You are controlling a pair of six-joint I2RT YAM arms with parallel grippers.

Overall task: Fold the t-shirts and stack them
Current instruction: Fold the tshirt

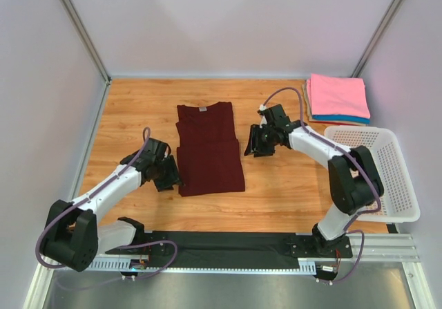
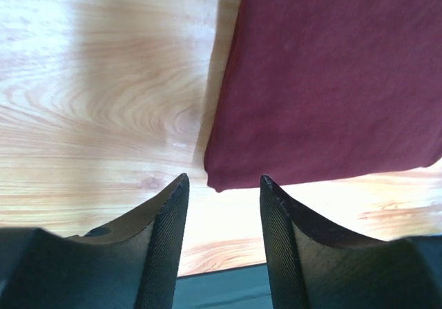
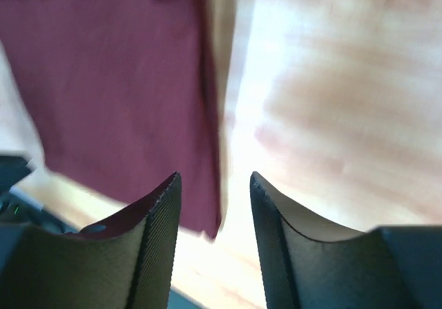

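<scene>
Wood of the surface [image 1: 124,115] gives you open room at far left, up to the pale side wall [image 1: 41,81]. The left pincer [image 1: 170,178] hovers released, jaws parted, at the near-left corner of the maroon t-shirt [image 1: 207,150], which lies folded flat mid-surface, collar toward the far edge. The right pincer [image 1: 247,145] stands released, jaws apart, just beside the shirt's right edge. More open wood runs rightward to the folded t-shirts [image 1: 337,96], pink on top, stacked in the far-right corner, and the white basket [image 1: 387,178] at the right edge.
</scene>
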